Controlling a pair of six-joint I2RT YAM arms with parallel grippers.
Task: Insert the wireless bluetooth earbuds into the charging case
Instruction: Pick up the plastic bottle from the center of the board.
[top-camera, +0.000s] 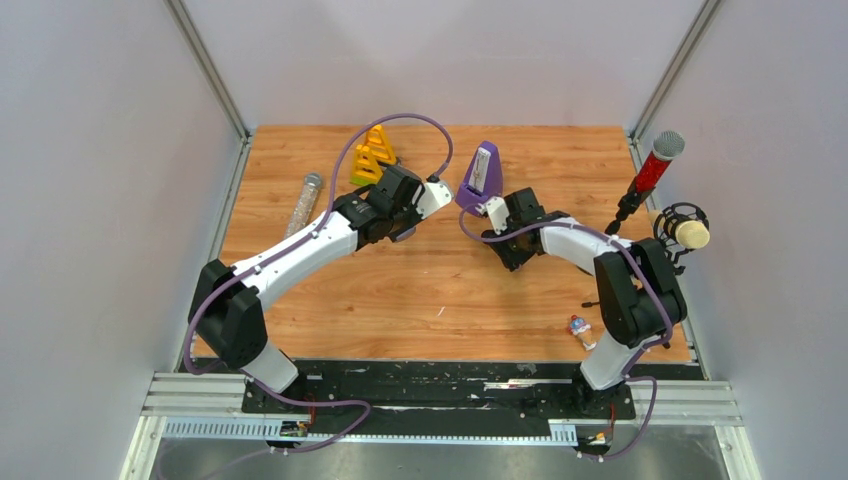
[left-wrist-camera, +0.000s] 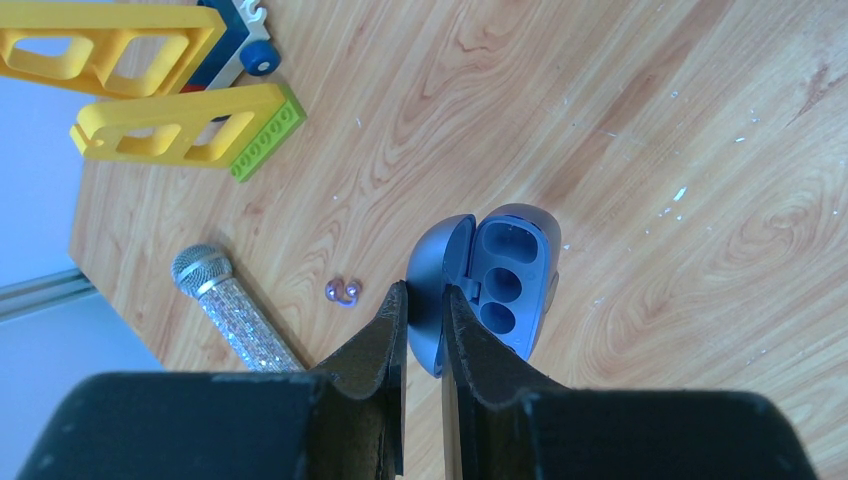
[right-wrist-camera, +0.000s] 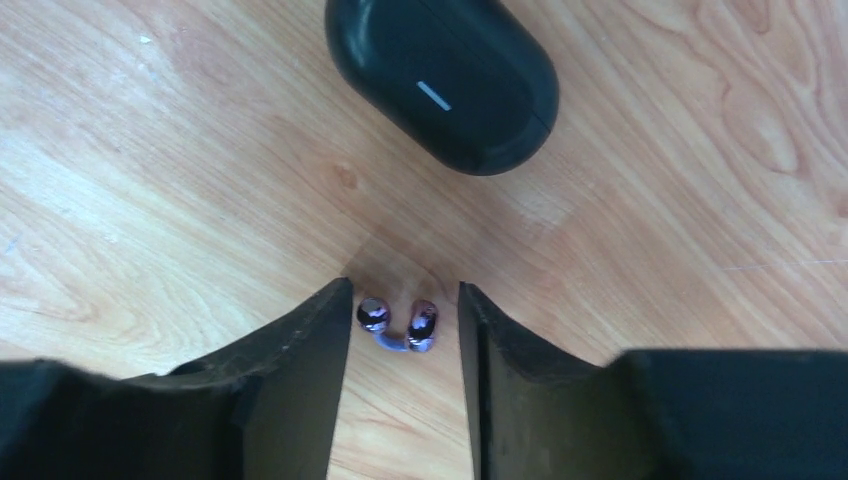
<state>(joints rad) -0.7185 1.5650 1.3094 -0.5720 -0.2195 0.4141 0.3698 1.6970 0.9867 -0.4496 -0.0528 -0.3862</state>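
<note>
My right pincer (right-wrist-camera: 405, 290) stands open astride one earbud (right-wrist-camera: 421, 326) on the surface (right-wrist-camera: 650, 200), placed to pinch it. A dark, rounded thing lies just beyond. My left pincer (left-wrist-camera: 425, 292) clamps the lid of the grey-blue charging case to steady it.

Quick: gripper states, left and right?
Left gripper: shut on the lid of an open grey-blue case.
Right gripper: open, astride one earbud, holding nothing.

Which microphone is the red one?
The red microphone is on the far right side, with a grey head. The silver microphone on the left is all glitter.
</note>
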